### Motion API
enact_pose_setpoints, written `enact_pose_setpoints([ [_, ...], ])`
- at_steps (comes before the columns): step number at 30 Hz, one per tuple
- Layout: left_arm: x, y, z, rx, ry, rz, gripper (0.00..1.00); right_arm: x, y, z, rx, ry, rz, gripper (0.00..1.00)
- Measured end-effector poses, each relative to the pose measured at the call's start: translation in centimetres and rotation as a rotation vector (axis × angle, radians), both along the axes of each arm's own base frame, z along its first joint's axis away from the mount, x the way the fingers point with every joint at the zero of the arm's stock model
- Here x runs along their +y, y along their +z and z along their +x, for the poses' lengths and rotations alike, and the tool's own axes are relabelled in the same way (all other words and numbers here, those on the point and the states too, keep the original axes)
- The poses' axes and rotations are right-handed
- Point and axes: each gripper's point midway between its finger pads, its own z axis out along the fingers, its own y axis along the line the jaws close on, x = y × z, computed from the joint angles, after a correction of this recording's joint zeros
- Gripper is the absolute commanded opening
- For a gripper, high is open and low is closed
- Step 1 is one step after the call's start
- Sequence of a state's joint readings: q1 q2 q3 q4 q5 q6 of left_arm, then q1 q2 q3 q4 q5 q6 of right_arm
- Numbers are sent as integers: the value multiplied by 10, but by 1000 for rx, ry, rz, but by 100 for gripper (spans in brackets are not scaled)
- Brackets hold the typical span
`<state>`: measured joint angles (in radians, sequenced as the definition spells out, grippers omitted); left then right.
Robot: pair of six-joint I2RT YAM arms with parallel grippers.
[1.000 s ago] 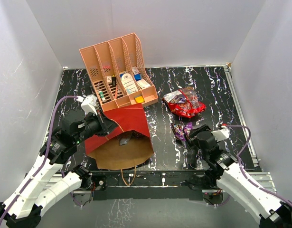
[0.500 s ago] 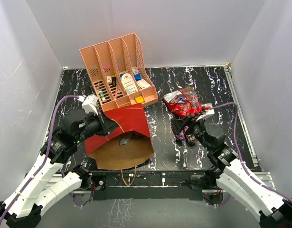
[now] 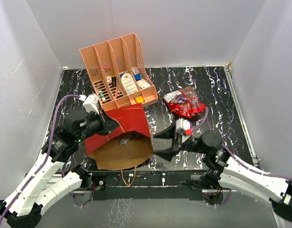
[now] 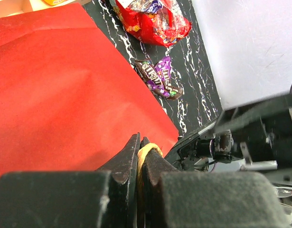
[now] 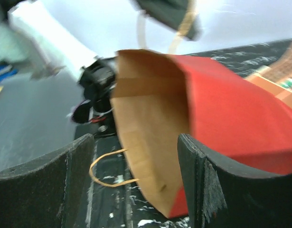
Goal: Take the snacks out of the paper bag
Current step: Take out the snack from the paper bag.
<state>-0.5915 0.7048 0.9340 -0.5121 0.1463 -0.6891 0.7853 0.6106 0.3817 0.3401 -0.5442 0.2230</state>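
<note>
The red paper bag (image 3: 127, 121) lies tilted with its brown mouth (image 3: 124, 154) open toward the near edge. My left gripper (image 3: 108, 125) is shut on its tan cord handle (image 4: 148, 149) and holds the top edge up. A silvery wrapper (image 3: 125, 140) shows inside the mouth. My right gripper (image 3: 157, 144) is open and empty just right of the mouth, which fills the right wrist view (image 5: 146, 142). The shiny red bag (image 3: 185, 103) lies on the table to the right. The purple and dark brown packs (image 4: 159, 78) lie near it in the left wrist view.
The salmon-pink organizer (image 3: 118, 71) with small boxes stands right behind the bag. The bag's second cord handle (image 5: 105, 168) sticks out loose past the near edge of the black marbled table (image 3: 217, 90). White walls close in the left, back and right sides.
My right arm has swung left, from over the candy packs to the bag's mouth, with its jaws open. The left gripper and the bag have stayed in place.
</note>
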Motion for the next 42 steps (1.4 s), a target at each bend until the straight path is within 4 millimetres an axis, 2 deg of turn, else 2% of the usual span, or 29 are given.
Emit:
enact_pose_setpoints([
  [4, -1, -1, 1, 5, -2, 3, 0, 36, -13, -58, -170, 195, -54, 74],
  [6, -2, -2, 1, 7, -3, 3, 0, 54, -26, -78, -253, 233, -97, 78],
  [8, -2, -2, 2, 8, -4, 3, 0, 75, -50, -92, -357, 237, -174, 80],
  [10, -2, -1, 1, 9, -6, 2, 0, 94, -85, -96, -472, 210, -297, 81],
  [12, -3, -1, 1, 11, -9, -1, 0, 102, -117, -81, -559, 133, -426, 81],
  [15, -4, 1, 0, 10, -13, -10, 0, 110, -137, -47, -664, -14, -568, 89],
  [18, -3, 4, -2, 3, -13, -21, 0, 120, -137, -15, -762, -171, -647, 94],
  [21, -2, 7, -3, -6, -13, -29, 0, 124, -141, 13, -844, -314, -734, 95],
  [26, -2, 7, -4, -9, -13, -31, 0, 117, -155, 45, -886, -435, -872, 92],
  [30, -3, 8, -4, -6, -17, -36, 0, 111, -147, 74, -866, -538, -917, 87],
  [33, -4, 9, -4, -9, -20, -41, 0, 106, -148, 91, -855, -583, -944, 81],
  [35, -4, 9, -5, -7, -22, -43, 0, 100, -156, 100, -853, -596, -982, 78],
  [39, -4, 9, -5, -6, -23, -43, 0, 92, -174, 108, -851, -591, -1049, 77],
  [42, -4, 9, -5, -7, -23, -45, 0, 88, -187, 112, -839, -591, -1081, 71],
])
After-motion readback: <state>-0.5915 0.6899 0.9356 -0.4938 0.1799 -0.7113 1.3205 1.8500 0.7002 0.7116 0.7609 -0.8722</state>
